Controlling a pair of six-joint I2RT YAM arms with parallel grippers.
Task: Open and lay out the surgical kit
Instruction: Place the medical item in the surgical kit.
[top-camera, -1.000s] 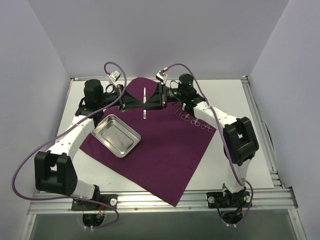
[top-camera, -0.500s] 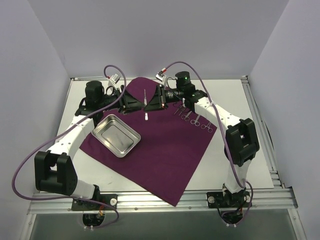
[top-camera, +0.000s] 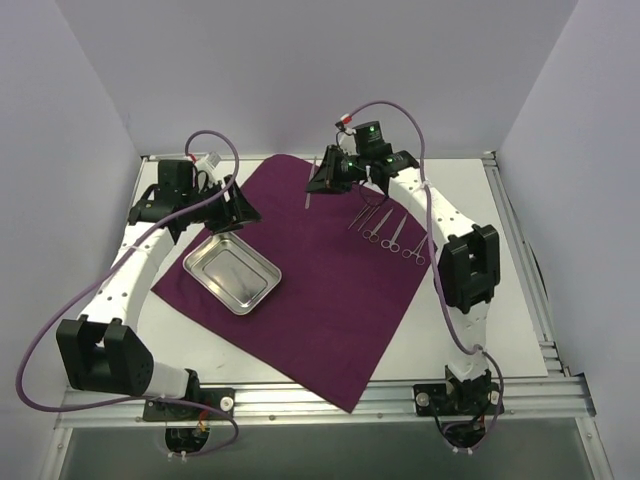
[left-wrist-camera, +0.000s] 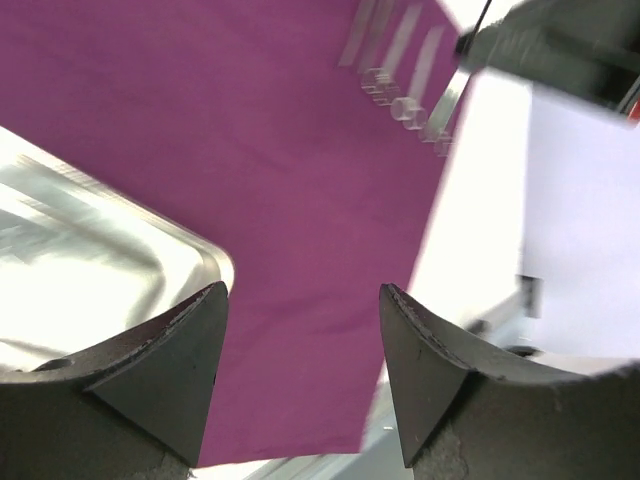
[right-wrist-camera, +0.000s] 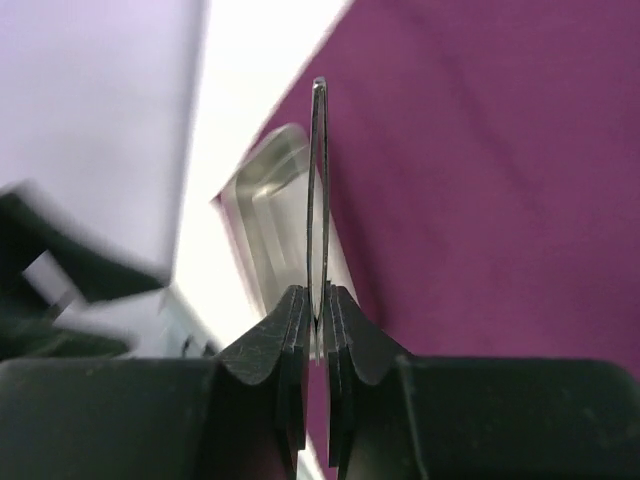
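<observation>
Cloth wrap: spread flat on the table, one corner pointing to the near edge.

Steel tray: sits upright on the left part of the cloth, nothing visible inside. In the left wrist view its rounded corner appears at lower left, blurred.

Ring-handled instruments: lie in a row on the far right part of the cloth, side by side, well apart from the tray. In the left wrist view they show only as a blur near the cloth's edge.

Right gripper: positioned over the far edge of the cloth. The wrist view shows its fingers pressed together on a thin metal instrument, seen edge-on and projecting straight out past the fingertips. From above, the same piece hangs off the gripper above the cloth. Its type cannot be determined.

Left gripper: over the far left edge of the cloth, just beyond the tray. Its fingers stand wide apart with nothing between them; only cloth shows through the gap.
</observation>
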